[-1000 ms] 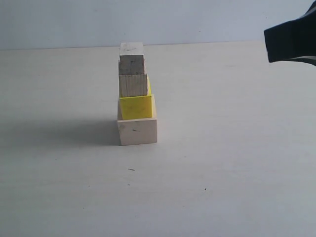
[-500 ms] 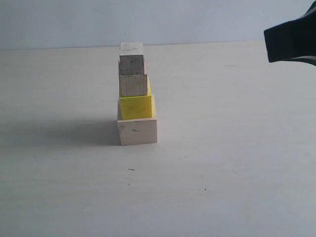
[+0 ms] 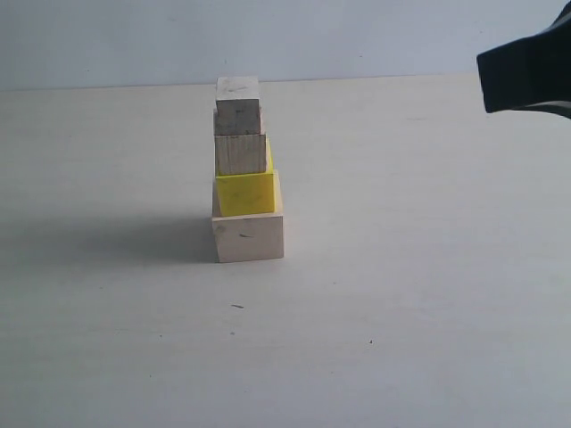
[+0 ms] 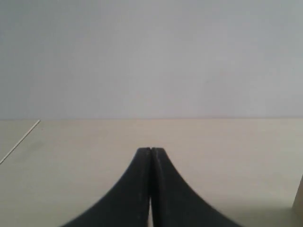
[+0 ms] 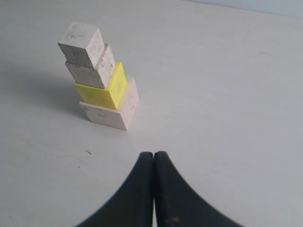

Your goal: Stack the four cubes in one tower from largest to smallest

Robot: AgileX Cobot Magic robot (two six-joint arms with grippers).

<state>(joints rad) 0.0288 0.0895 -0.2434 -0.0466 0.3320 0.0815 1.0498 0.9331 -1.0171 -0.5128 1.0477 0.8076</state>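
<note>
The four cubes stand as one tower [image 3: 244, 169] on the pale table [image 3: 401, 267]. At the bottom is the large pale wooden cube [image 3: 248, 237] [image 5: 110, 111], then the yellow cube [image 3: 245, 193] [image 5: 102, 91], a medium bare-wood cube [image 3: 240, 153] [image 5: 89, 73] and a small one [image 3: 238, 109] [image 5: 81, 44] on top. My right gripper [image 5: 154, 153] is shut and empty, well back from the tower; its dark body [image 3: 526, 76] shows at the exterior view's right edge. The left gripper [image 4: 150, 149] is shut and empty, facing bare table and wall.
A thin line [image 4: 21, 141] runs across the table in the left wrist view. A pale block edge [image 4: 299, 201] shows at that view's border. The tower casts a shadow [image 3: 116, 239] to its left. A blue-grey wall [image 3: 285, 36] backs the table.
</note>
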